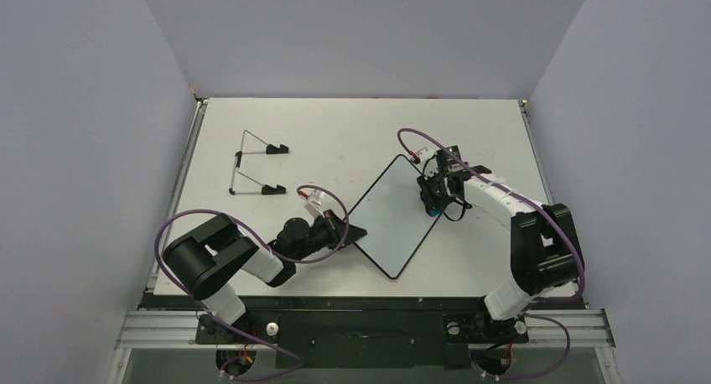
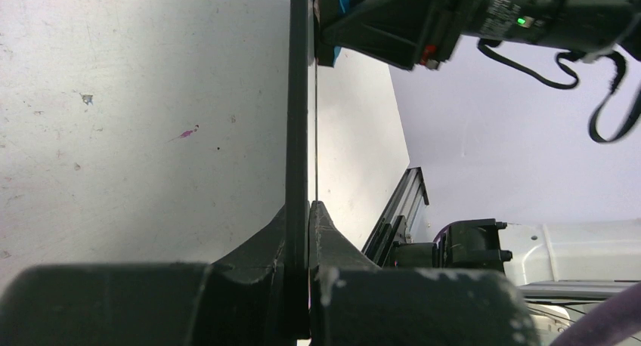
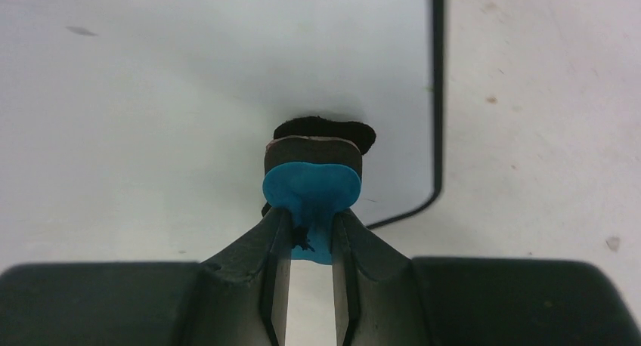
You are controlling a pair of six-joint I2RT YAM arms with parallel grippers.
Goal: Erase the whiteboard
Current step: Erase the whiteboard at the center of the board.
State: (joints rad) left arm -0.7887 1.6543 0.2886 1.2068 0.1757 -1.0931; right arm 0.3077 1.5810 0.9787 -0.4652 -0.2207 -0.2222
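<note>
The whiteboard is held up off the table, turned like a diamond, its white face blank and its rim black. My left gripper is shut on the board's left corner; in the left wrist view the thin black edge of the whiteboard runs up from between the jaws of the left gripper. My right gripper is shut on a blue-and-black eraser whose black felt presses on the whiteboard near its right corner. The right gripper pinches the eraser's blue top.
A thin wire stand with black feet lies at the table's back left. The tabletop is white with small marks. The right arm's cable loops over the board's far corner.
</note>
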